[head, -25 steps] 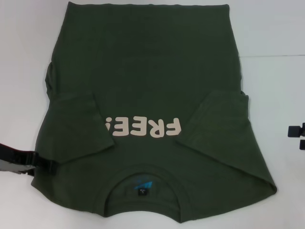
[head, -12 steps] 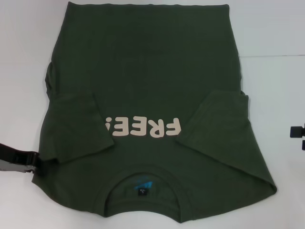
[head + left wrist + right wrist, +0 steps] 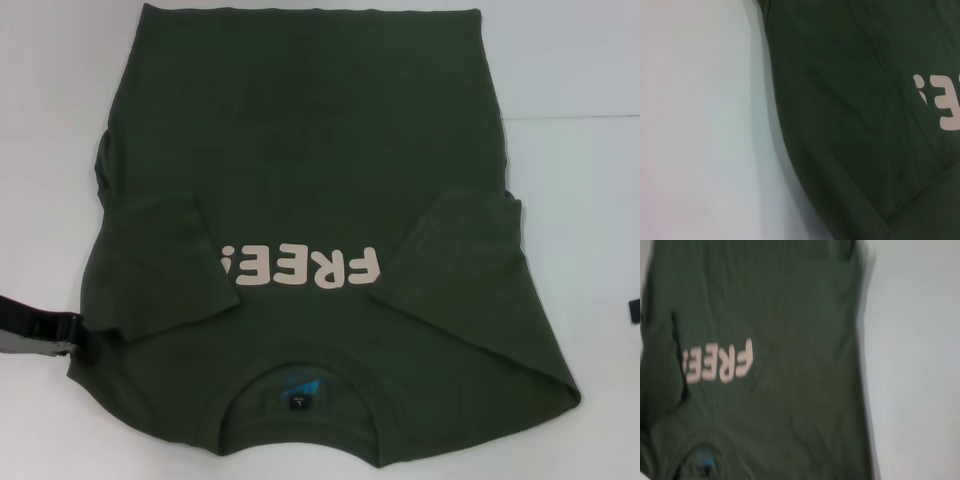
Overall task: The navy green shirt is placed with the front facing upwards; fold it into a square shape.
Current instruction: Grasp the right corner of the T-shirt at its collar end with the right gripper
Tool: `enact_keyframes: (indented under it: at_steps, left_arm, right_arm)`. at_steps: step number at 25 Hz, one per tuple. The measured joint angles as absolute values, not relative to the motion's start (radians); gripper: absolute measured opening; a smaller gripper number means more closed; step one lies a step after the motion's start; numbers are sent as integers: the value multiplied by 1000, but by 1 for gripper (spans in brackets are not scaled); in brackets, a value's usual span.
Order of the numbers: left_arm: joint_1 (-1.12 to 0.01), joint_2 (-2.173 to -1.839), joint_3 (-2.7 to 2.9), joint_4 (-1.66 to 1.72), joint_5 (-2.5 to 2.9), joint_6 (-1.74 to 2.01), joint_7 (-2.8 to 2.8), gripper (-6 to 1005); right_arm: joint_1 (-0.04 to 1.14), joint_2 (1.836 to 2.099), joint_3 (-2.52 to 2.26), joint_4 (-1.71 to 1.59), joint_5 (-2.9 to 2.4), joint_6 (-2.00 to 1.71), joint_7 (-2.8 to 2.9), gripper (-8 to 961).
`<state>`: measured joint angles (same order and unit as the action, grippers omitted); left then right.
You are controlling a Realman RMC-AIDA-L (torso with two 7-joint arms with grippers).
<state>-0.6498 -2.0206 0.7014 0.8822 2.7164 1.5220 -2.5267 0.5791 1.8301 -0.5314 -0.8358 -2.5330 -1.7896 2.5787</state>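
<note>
Here the navy green shirt [image 3: 310,230] lies flat on the white tabletop [image 3: 580,60], front up, its collar [image 3: 300,375] toward the near edge and its hem toward the far edge. It fills the middle of the tabletop from near to far. Both short sleeves are folded inward over the chest: the left sleeve [image 3: 160,265] lies over the body on the left side, the right sleeve [image 3: 455,270] lies over the body on the right side, and the cream "FREE!" lettering [image 3: 300,268] shows between them, reading upside down from the head view. A small blue and black neck label [image 3: 300,392] sits inside the collar.

The left pincer [image 3: 45,335] is at the left edge of the tabletop, near the near-left corner, its black tip touching or just beside the shirt's left side below the folded sleeve; it is pressed together. The left wrist view shows only the shirt's edge [image 3: 785,145] against bare tabletop [image 3: 700,125] and part of the lettering [image 3: 942,102].

The right pincer [image 3: 635,311] shows only as a dark sliver at the right edge of the head view, well apart from the shirt; its state cannot be told. The right wrist view looks across the shirt [image 3: 790,305], the lettering [image 3: 717,362] and the collar label [image 3: 705,462].
</note>
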Motion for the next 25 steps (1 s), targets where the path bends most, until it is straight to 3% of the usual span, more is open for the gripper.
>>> enact_keyframes:
  at_steps: [10, 15, 25]
  left_arm:
    - [-645, -2021, 699, 883, 2714, 1526, -2523, 29]
    - [-643, -2020, 698, 882, 2714, 1524, -2517, 29]
    - [-649, -2020, 698, 879, 2714, 1519, -2514, 29]
  right_arm:
    - [639, 1897, -583, -803, -2626, -1765, 2578, 915]
    - [636, 1916, -587, -795, -2627, -1749, 2575, 914]
    - [634, 1930, -631, -739, -2628, -1688, 2572, 914]
